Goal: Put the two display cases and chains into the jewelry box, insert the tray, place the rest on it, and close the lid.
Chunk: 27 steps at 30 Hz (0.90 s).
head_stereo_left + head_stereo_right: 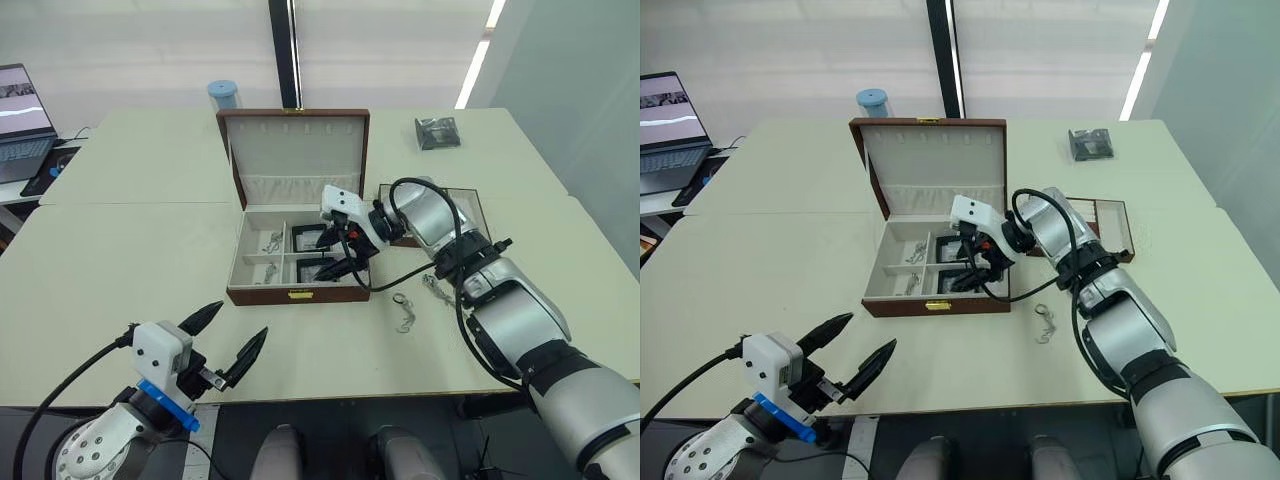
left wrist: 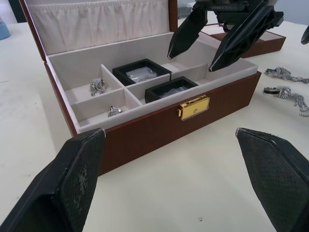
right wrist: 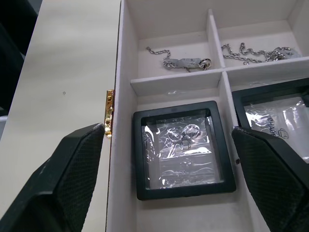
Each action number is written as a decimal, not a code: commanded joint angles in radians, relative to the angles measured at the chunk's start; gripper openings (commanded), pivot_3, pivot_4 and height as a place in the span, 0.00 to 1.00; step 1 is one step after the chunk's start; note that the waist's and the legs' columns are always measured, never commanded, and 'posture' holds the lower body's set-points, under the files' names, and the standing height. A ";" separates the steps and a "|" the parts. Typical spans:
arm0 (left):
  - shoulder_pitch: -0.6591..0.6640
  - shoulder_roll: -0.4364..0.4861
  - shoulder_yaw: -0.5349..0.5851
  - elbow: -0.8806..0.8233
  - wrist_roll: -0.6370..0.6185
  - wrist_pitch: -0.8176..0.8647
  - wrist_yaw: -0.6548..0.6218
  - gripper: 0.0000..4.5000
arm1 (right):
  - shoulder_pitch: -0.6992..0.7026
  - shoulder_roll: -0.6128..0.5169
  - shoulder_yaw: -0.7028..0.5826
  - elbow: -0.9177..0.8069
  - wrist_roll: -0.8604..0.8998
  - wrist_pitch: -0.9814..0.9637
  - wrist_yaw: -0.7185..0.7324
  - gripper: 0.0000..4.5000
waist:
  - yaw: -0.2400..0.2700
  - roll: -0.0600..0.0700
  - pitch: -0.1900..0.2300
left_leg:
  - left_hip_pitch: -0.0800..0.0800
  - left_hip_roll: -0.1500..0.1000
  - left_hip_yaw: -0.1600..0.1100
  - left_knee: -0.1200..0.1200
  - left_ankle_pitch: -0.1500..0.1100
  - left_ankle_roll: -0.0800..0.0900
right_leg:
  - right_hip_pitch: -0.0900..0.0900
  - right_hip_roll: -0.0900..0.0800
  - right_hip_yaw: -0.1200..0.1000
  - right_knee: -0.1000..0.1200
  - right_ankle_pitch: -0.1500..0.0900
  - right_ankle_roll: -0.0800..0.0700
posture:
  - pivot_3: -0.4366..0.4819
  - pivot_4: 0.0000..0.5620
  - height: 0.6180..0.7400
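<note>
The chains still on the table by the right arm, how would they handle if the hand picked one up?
The chains on the table lie in loose curls, so probably floppy, draping from the hand. They look thin and light. Flat on the table, they may be hard to pinch.

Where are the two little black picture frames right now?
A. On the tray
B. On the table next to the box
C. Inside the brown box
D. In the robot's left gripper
C: both display cases lie flat in cream compartments of the open jewelry box, under the open right gripper.
</note>
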 commanded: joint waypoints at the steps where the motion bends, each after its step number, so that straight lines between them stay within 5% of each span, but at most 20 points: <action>1: -0.002 0.011 0.011 -0.019 -0.014 0.000 -0.007 1.00 | -0.013 -0.014 -0.097 -0.045 0.071 -0.005 -0.006 0.99 | 0.000 0.000 0.000 | 0.000 0.000 0.000 0.000 0.000 0.000 | 0.000 0.000 0.000 0.000 0.000 0.000 | 0.48 0.27 1.00; 13: -0.069 0.145 0.156 0.110 -0.107 0.110 -0.075 1.00 | 0.403 -0.184 -0.436 -0.475 0.286 -0.084 -0.176 0.99 | 0.003 0.000 0.000 | 0.000 0.000 -0.001 0.000 0.000 0.000 | 0.001 0.000 -0.001 -0.001 0.000 0.000 | 0.48 0.27 1.00; 27: -0.288 0.385 0.320 0.452 -0.103 0.189 -0.179 1.00 | 0.828 -0.472 -0.648 -0.681 0.350 -0.043 -0.315 0.99 | -0.003 0.000 0.000 | 0.000 0.000 0.001 -0.001 0.000 0.000 | 0.001 0.001 0.001 -0.001 0.000 0.000 | 0.48 0.27 1.00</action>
